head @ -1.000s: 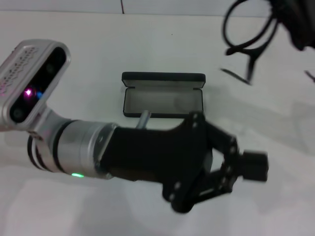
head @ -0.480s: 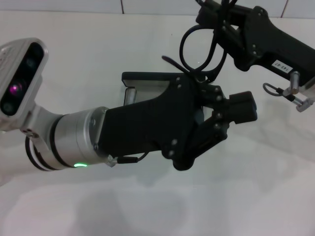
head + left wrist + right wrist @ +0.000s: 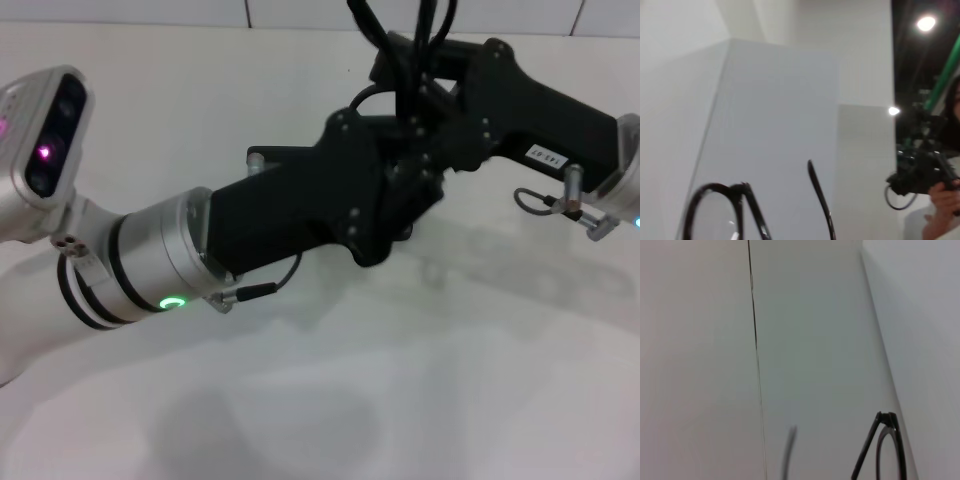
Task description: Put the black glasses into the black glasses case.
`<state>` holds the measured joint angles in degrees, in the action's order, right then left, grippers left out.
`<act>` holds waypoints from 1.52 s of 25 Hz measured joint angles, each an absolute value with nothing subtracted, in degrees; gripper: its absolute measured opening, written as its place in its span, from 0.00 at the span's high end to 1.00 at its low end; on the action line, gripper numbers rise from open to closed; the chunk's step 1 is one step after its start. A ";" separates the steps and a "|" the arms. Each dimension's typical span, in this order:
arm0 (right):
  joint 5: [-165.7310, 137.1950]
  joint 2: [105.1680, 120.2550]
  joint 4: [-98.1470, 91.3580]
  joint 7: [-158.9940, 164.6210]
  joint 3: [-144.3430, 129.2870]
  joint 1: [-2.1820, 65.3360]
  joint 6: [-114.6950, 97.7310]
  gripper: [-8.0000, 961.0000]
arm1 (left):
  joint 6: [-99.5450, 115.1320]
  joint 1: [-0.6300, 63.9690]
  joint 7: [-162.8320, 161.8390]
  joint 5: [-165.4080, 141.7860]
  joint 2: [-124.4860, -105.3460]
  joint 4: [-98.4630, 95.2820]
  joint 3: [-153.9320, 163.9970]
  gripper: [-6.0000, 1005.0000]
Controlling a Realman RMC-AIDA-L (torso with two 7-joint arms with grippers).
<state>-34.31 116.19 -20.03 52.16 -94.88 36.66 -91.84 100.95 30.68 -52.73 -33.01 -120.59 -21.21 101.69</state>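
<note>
The black glasses (image 3: 372, 32) are held up in the air above the table's middle, and their thin arms run out of the head view's top edge. My right gripper (image 3: 415, 95) comes in from the right and is shut on them. My left gripper (image 3: 405, 190) reaches up from the left and meets the right gripper just under the glasses. Part of the frame shows in the left wrist view (image 3: 747, 200) and the right wrist view (image 3: 875, 440). The black glasses case (image 3: 262, 159) lies behind my left gripper, and only its left corner shows.
The white table (image 3: 400, 380) spreads in front of both arms. A small cable loop (image 3: 545, 205) hangs under my right wrist. A person holding a camera (image 3: 940, 190) stands far off in the left wrist view.
My right gripper has brought the glasses from the far right to over the case. My left gripper has moved from the front of the table to meet it and now covers the case.
</note>
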 joint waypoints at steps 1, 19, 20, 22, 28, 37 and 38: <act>-34.32 116.19 -20.26 52.15 -95.23 36.66 -91.29 0.87 | 100.83 30.68 -52.76 -32.48 -120.56 -20.80 101.69 0.94; -34.54 116.19 -20.88 51.41 -96.92 37.06 -89.35 0.87 | 97.90 30.76 -54.64 -30.65 -120.40 -19.69 101.32 0.94; -34.55 116.20 -20.88 51.41 -96.93 36.98 -89.26 0.87 | 97.90 30.76 -54.64 -30.65 -120.40 -19.69 101.32 0.94; -34.49 116.20 -20.88 51.41 -96.94 36.81 -88.68 0.87 | 98.00 30.76 -54.67 -30.58 -120.34 -19.68 101.34 0.94; -34.64 116.03 -20.73 51.71 -96.90 36.68 -84.84 0.87 | 101.82 30.20 -54.42 -30.90 -119.55 -19.68 101.21 0.94; -52.48 112.04 -32.17 63.90 -96.46 35.01 -75.82 0.87 | 109.08 23.95 -54.83 -31.03 -113.93 -19.80 94.43 0.94; -56.03 111.44 -35.91 66.80 -96.39 34.14 -74.40 0.87 | 109.32 23.04 -54.87 -31.02 -113.54 -19.81 93.27 0.94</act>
<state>-56.03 111.44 -35.91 66.80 -96.39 34.14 -74.40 109.32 23.04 -54.87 -31.02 -113.54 -19.81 93.27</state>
